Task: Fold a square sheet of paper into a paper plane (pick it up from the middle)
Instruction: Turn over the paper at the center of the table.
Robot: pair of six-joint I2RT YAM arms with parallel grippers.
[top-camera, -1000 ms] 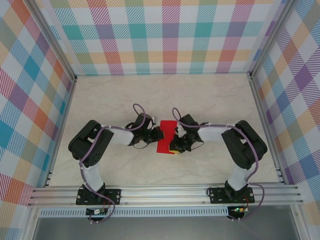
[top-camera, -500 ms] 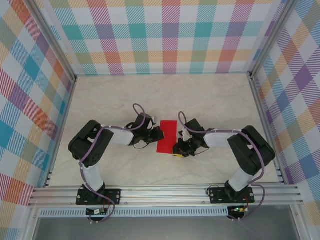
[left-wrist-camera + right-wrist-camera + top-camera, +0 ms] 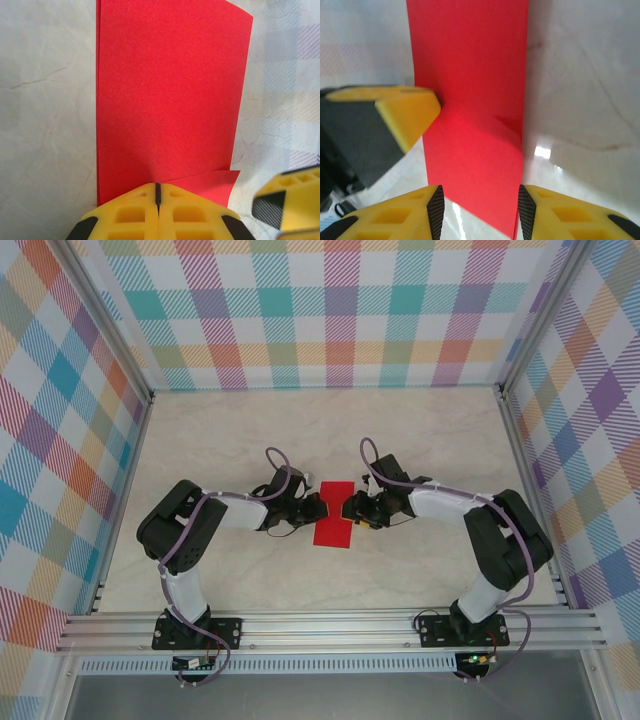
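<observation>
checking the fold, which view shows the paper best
Left wrist: the paper is large, its doubled edge plain, pinched in the left claw. Top external shows a small strip; right wrist, a stretch inside the open right claw.

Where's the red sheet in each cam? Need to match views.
Top external: red sheet mid-frame, between left pincer and right pincer.
Left wrist: red sheet runs from the top edge down into the shut left pincer.
Right wrist: red sheet runs down the centre, between the open right pincer's fingers.
Shared landmark: left pincer clamped on the sheet's edge, seen at left in right wrist.
</observation>
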